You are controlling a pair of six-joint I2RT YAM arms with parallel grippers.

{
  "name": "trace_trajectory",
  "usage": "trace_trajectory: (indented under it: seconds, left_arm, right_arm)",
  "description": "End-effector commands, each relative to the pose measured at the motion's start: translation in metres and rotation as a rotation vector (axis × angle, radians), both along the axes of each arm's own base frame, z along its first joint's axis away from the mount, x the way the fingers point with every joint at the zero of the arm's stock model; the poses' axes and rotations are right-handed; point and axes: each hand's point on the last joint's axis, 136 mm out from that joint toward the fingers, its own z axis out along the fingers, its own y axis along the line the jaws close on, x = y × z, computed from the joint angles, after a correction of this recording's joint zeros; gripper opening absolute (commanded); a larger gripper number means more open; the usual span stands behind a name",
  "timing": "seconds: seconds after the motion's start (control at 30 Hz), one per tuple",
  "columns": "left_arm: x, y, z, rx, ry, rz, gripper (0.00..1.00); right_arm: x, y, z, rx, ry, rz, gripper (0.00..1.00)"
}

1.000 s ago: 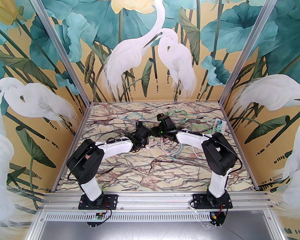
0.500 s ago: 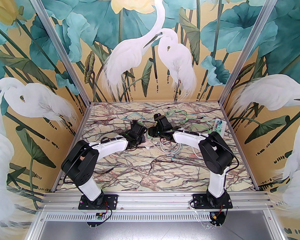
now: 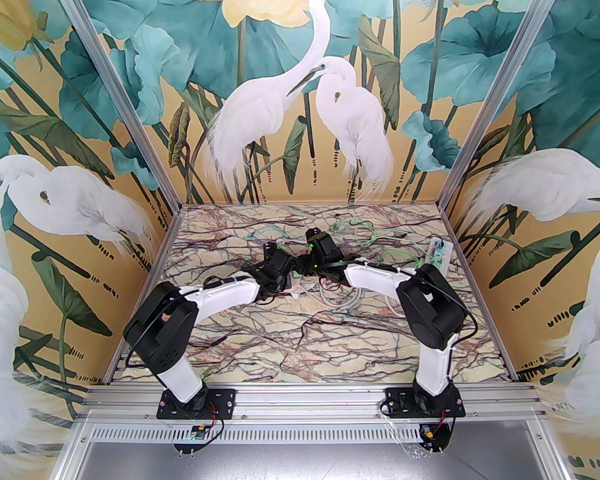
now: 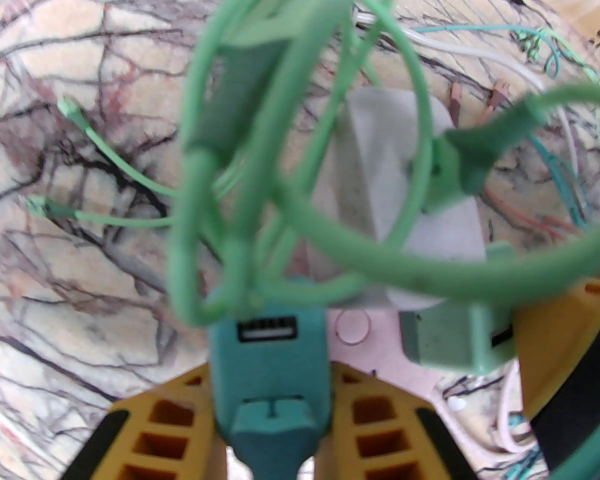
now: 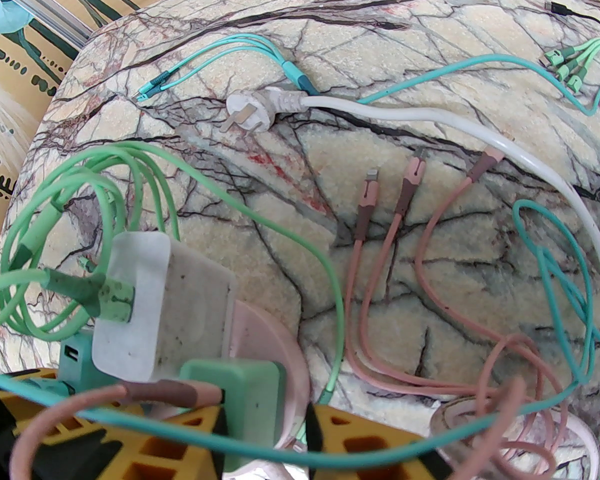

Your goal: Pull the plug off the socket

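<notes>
**Left wrist view.** The left pincer (image 4: 270,393) is almost shut. Its two yellow fingers (image 4: 145,438) squeeze the teal plug (image 4: 267,363) from both sides. So the plug sits right in the middle of the pincer, with its small port facing the camera. Just behind the teal plug is the pink socket (image 4: 352,325). I cannot tell if the plug is stuck in it or out of it. A light green plug (image 4: 455,340) sits just to the right. A white plug (image 4: 380,183) stands farther back. Blurry loops of green cord (image 4: 186,133) hang in front of it all, above the marble table (image 4: 55,268).

**Right wrist view.** The right pincer (image 5: 265,438) is almost shut too. The light green plug is between its fingers, with the edge of the pink socket pressed in beside it. A pink cord (image 5: 180,393) goes into the light green plug. The white plug stands on the socket just past it. The teal plug peeks out on the left, beyond the white one.

**Top view.** Both arms reach to the middle of the table. The two pincers meet there, very near each other, over the socket. The plugs are too small to tell apart from up here.
</notes>
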Motion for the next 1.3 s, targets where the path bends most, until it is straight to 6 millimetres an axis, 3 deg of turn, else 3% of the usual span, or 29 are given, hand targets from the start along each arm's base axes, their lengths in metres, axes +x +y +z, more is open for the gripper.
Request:
trace_trajectory:
  seconds: [0.0, 0.17, 0.37, 0.57, 0.77, 0.93, 1.1, 1.27]
  left_arm:
    - [0.006, -0.022, 0.011, 0.018, -0.034, -0.061, 0.22]
    - [0.003, -0.026, 0.009, -0.025, -0.03, -0.071, 0.22]
    - [0.005, -0.03, 0.024, -0.168, -0.018, -0.068, 0.22]
    - [0.007, -0.021, 0.034, -0.336, 0.007, -0.028, 0.21]
    - [0.006, -0.019, 0.032, -0.355, 0.012, -0.024, 0.21]
    - [0.006, -0.019, 0.024, -0.296, 0.027, -0.031, 0.19]
    - [0.004, -0.022, 0.022, -0.07, 0.015, -0.059, 0.17]
    - [0.003, -0.028, 0.015, 0.023, 0.015, -0.074, 0.16]
  right_arm:
    - [-0.034, -0.011, -0.062, -0.152, 0.156, 0.043, 0.35]
    - [-0.035, -0.011, -0.064, -0.154, 0.157, 0.045, 0.35]
    - [-0.036, -0.009, -0.068, -0.161, 0.165, 0.052, 0.35]
    - [-0.036, -0.009, -0.07, -0.17, 0.167, 0.053, 0.35]
    - [-0.037, -0.006, -0.071, -0.171, 0.168, 0.06, 0.35]
    - [-0.039, -0.003, -0.071, -0.18, 0.167, 0.07, 0.35]
    - [-0.041, -0.001, -0.074, -0.191, 0.169, 0.078, 0.35]
    - [-0.042, 0.002, -0.074, -0.204, 0.165, 0.084, 0.34]
